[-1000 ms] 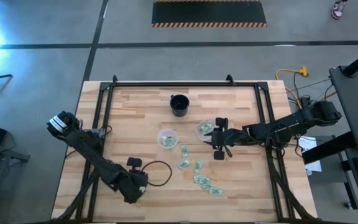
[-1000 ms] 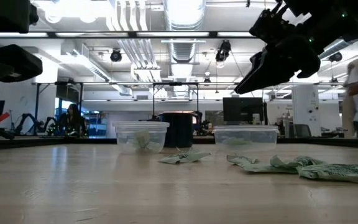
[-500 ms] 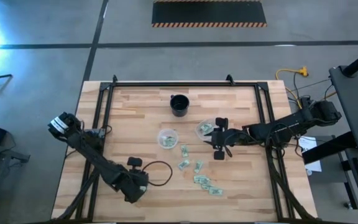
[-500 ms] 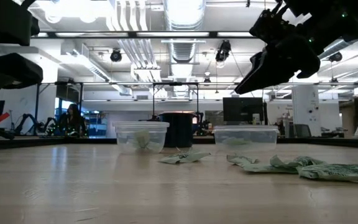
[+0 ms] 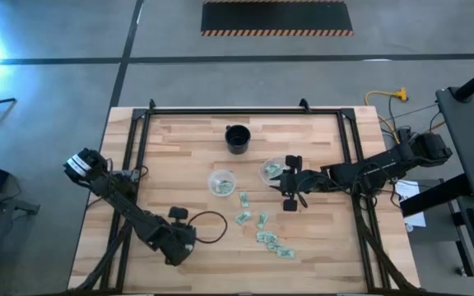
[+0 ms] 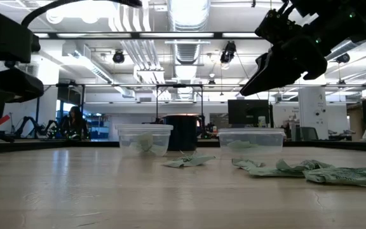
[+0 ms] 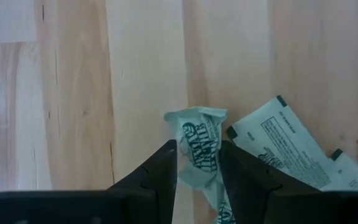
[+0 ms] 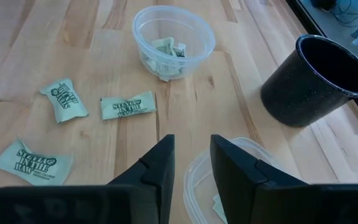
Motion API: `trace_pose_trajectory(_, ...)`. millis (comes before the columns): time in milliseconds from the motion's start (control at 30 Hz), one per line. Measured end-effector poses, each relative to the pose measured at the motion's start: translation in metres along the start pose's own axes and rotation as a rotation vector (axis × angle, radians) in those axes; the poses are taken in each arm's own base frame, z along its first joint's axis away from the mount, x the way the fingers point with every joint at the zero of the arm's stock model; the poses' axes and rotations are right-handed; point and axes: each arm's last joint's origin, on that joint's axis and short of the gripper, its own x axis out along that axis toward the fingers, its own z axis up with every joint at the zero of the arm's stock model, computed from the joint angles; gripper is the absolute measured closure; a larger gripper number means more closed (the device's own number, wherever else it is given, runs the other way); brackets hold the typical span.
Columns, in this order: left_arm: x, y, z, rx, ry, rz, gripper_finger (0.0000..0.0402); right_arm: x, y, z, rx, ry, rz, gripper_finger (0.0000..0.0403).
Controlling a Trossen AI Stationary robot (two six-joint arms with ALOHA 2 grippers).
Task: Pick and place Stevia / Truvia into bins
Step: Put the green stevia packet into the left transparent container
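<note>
Well forward of the black cup, the left gripper is coming down at a crumpled packet; whether it is gripping cannot be told. Loose packets are reading "Stevia In The Raw". Nearer the black cup, the right gripper is hovering, parted and empty, over one clear cup. Its drop looks done, and the next move is probably a fresh pick. The second clear cup is holding several packets.

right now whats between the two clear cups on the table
In the high view the stretch between the left clear cup and the right clear cup is bare wood. The loose packets lie nearer the front edge, not between them.
</note>
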Motion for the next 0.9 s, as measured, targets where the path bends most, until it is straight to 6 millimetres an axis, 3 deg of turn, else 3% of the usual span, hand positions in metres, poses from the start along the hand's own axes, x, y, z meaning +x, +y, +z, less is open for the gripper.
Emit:
trace_pose_trajectory(233,0.002,0.004,-0.002,-0.002,0.014,0.011,0.0303,0.0,0.0,0.0,0.0,0.0,0.0,0.0317)
trace_pose_trajectory(567,0.002,0.006,-0.002,0.034,0.02,0.017,0.0392,0.0,0.0,0.0,-0.001,0.0,0.0,0.0318)
trace_pose_trajectory(900,-0.016,0.026,0.011,0.092,-0.087,0.118,0.0396,0.0,0.0,0.0,-0.001,0.0,0.0,0.0328)
